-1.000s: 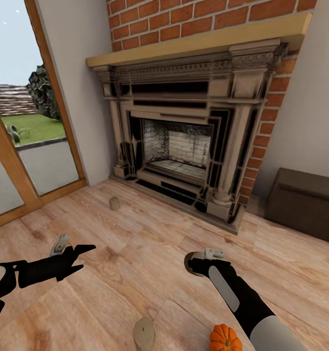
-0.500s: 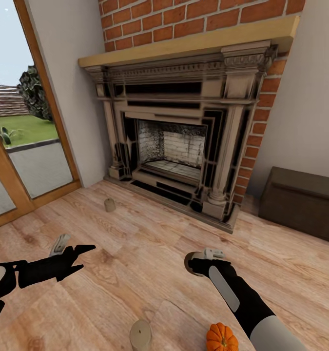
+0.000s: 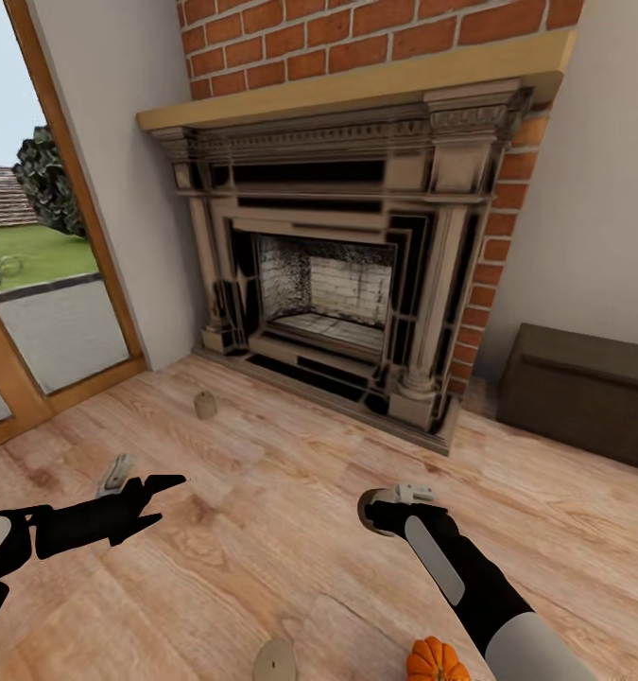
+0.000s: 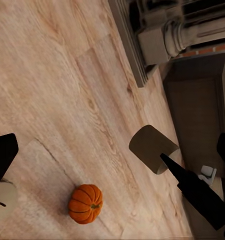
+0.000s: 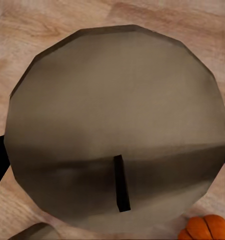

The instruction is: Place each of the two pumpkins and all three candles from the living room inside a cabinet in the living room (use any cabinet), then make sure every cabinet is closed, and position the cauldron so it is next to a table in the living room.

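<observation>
Lettering is not legible on any surface we see. Our right gripper (image 3: 380, 508) grips a candle (image 5: 117, 135) between its jaws; our left gripper (image 3: 158, 497) hangs spread and empty, a pumpkin (image 4: 85, 203) on the near floor (image 3: 262, 492).

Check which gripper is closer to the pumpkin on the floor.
Right. The right gripper, holding a candle, sits just ahead of the pumpkin on its side; the left gripper is far across the floor.
</observation>
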Available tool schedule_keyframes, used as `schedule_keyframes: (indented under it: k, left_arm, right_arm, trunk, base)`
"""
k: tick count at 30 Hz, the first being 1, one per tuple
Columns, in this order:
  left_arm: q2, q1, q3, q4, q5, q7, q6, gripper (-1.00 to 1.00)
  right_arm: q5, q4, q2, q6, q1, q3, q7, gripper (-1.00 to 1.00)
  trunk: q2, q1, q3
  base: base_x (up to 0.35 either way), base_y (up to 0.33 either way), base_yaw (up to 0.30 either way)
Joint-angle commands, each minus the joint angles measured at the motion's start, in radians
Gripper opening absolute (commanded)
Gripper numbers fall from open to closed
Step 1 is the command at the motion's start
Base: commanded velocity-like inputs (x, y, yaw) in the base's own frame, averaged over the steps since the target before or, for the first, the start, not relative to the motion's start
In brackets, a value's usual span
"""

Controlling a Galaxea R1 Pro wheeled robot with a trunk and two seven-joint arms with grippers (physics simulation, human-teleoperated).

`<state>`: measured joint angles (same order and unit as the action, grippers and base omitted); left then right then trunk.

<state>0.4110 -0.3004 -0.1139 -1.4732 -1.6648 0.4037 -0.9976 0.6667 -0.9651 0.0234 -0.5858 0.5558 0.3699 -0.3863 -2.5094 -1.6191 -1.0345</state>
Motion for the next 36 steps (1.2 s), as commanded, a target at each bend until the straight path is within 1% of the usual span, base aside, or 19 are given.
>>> schedule_keyframes:
  k: [1,5,13,19,25,34,36]
  left_arm:
    - [0.000,-0.001,-0.001,-0.001,-0.011,0.010,-0.003,1.00]
    - [0.000,0.000,-0.001,-0.001,-0.012,0.011,-0.003,1.00]
    - [0.000,0.000,-0.001,-0.001,-0.012,0.010,-0.003,1.00]
    - [0.000,-0.001,-0.001,-0.001,-0.012,0.010,-0.003,1.00]
    - [0.000,0.000,-0.001,-0.001,-0.011,0.011,-0.003,1.00]
    - [-0.001,0.000,0.001,-0.001,-0.008,0.012,-0.002,1.00]
    - [-0.001,0.000,0.005,0.010,-0.005,0.016,-0.001,1.00]
  right_arm:
    - [0.011,-0.001,0.001,0.000,0.001,0.004,-0.011,-1.00]
    - [0.011,0.000,0.001,0.000,0.001,0.004,-0.011,-1.00]
    - [0.011,0.000,0.001,0.000,0.001,0.004,-0.011,-1.00]
    - [0.011,0.000,0.001,0.000,0.001,0.004,-0.011,-1.00]
    - [0.011,0.000,0.001,0.000,0.001,0.004,-0.011,-1.00]
    - [0.011,0.000,0.001,0.000,0.001,0.004,-0.011,-1.00]
    - [0.011,0.000,0.001,0.000,0.001,0.004,-0.011,-1.00]
  trunk:
    - [0.000,0.000,0.000]
    - [0.000,0.000,0.001]
    - [0.000,0.000,0.002]
    - [0.000,0.000,0.004]
    - [0.000,0.000,0.004]
    - [0.000,0.000,0.004]
    - [0.000,0.000,0.004]
  base:
    - [0.012,0.008,-0.239]
    - [0.021,0.056,-0.144]
    - [0.113,0.192,-0.042]
    - [0.032,0.029,-0.109]
    - [0.176,0.048,-0.010]
    - [0.021,0.004,-0.001]
    - [0.001,0.000,0.000]
